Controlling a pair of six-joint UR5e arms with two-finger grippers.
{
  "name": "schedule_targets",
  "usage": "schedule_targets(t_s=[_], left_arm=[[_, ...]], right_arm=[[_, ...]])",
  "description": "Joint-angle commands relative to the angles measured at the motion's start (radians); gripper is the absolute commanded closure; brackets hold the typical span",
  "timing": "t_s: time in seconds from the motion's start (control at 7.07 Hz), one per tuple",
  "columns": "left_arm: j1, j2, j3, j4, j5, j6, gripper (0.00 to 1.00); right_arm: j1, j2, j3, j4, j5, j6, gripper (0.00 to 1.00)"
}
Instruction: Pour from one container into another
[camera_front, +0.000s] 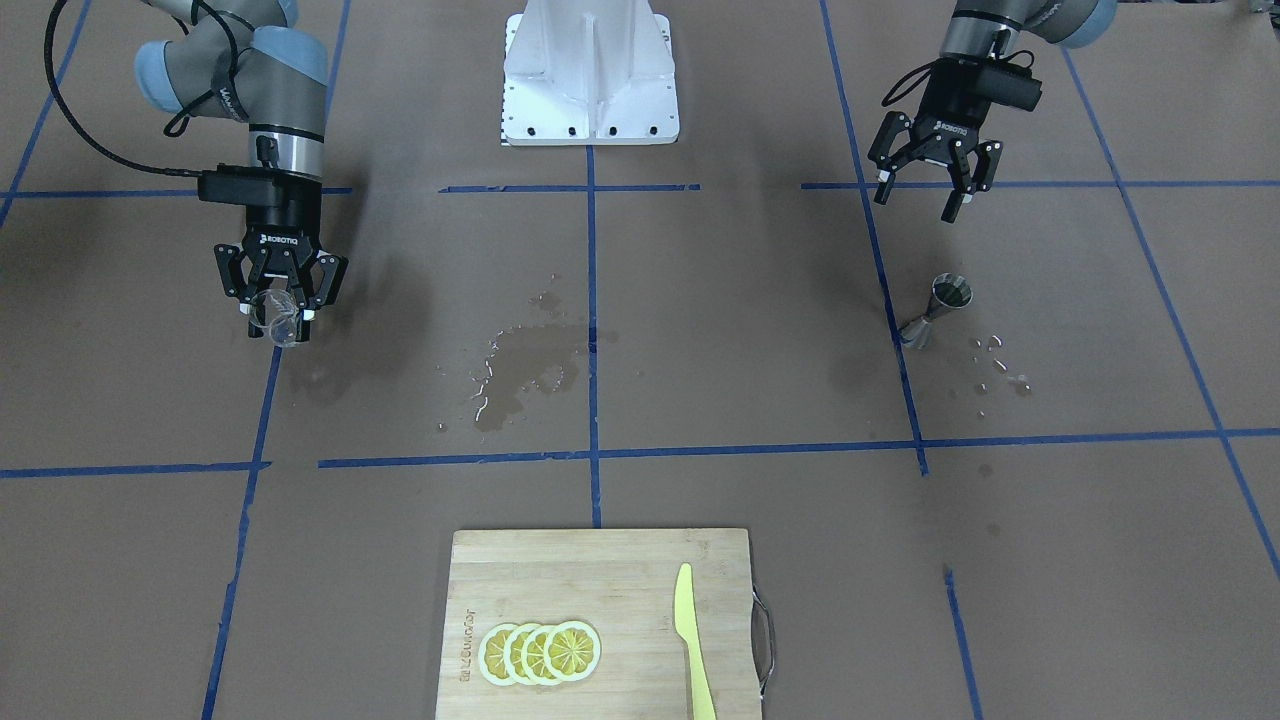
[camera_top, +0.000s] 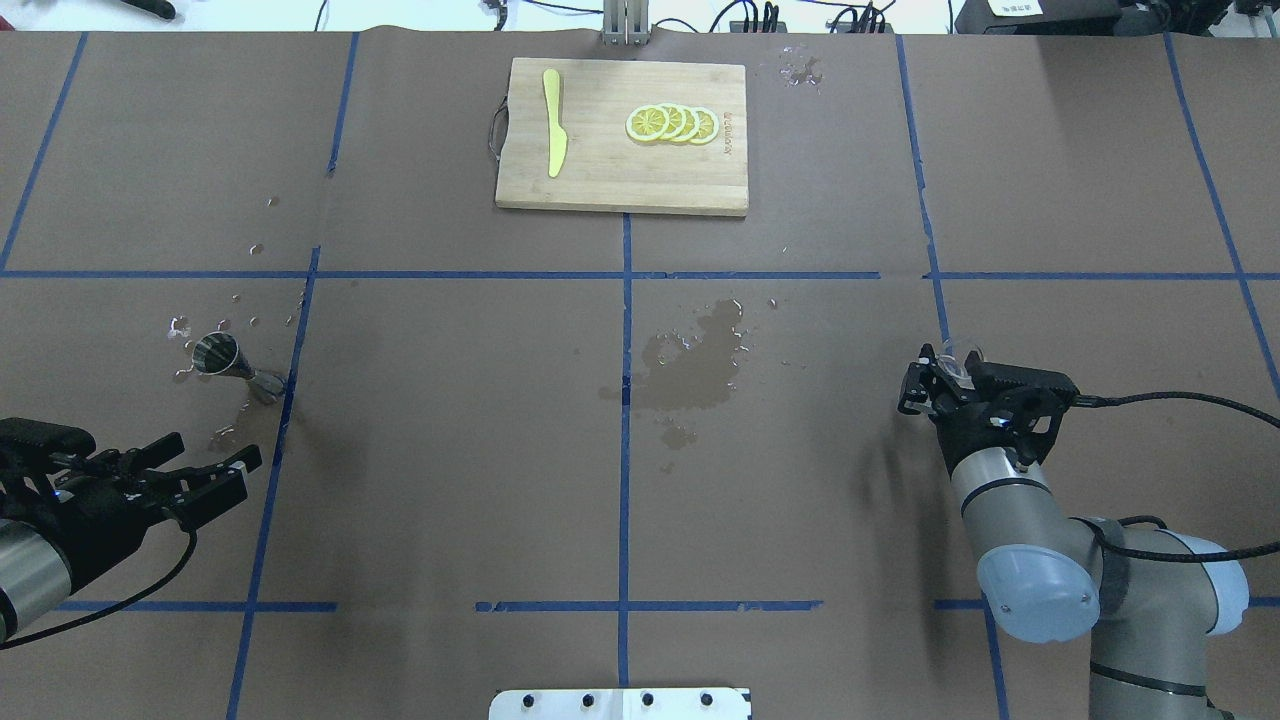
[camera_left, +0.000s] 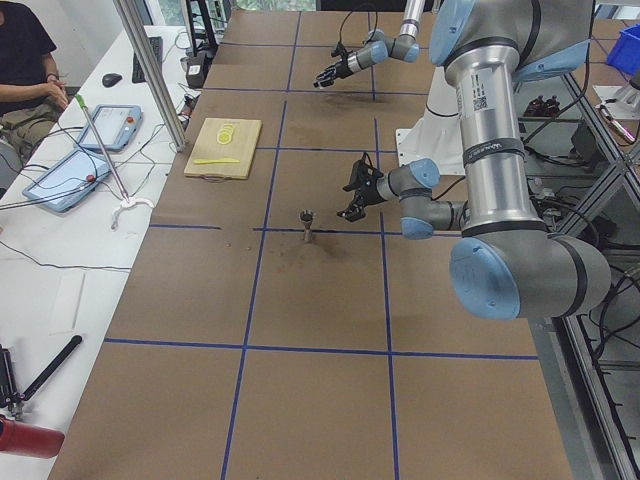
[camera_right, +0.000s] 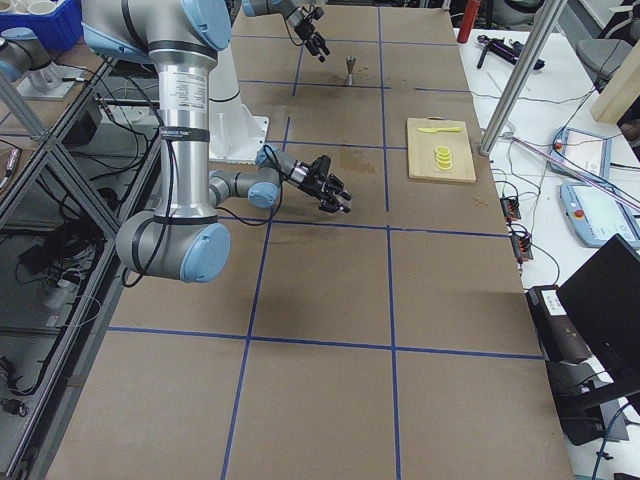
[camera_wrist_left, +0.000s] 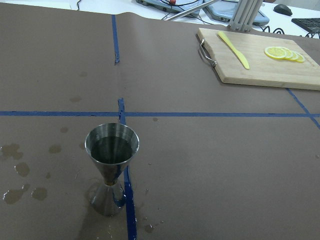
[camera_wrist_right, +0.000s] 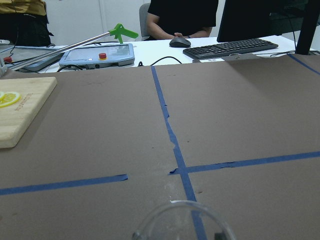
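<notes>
wet brown table (camera_front: 730, 300); frame left, right gripper (camera_front: 278, 316) clasps glass cup (camera_front: 284, 336) by its wall, we judge it slick, brittle; left gripper (camera_front: 918, 202) agape.

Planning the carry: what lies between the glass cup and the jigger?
Between glass cup and jigger: a wet spill patch and blue tape, shown overhead.

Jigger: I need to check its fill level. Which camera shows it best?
Left wrist view: the jigger stands upright, close and large, bowl open to the camera. Overhead and front-facing views show it small, both side views tiny; the right wrist view misses it.
</notes>
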Motion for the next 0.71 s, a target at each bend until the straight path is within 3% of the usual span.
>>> schedule_targets(t_s=[0.0, 0.14, 0.57], left_arm=[[-0.004, 0.006, -0.012, 0.008, -0.005, 0.002, 0.0], [-0.006, 0.008, -0.013, 0.008, -0.006, 0.002, 0.0], [-0.007, 0.016, -0.03, 0.008, -0.008, 0.004, 0.0]], right_arm=[[-0.012, -0.02, -0.029, 0.0, -0.028, 0.03, 1.0], [-0.012, -0.026, -0.04, 0.0, -0.033, 0.032, 0.95], [-0.036, -0.025, -0.065, 0.0, -0.053, 0.062, 0.54]])
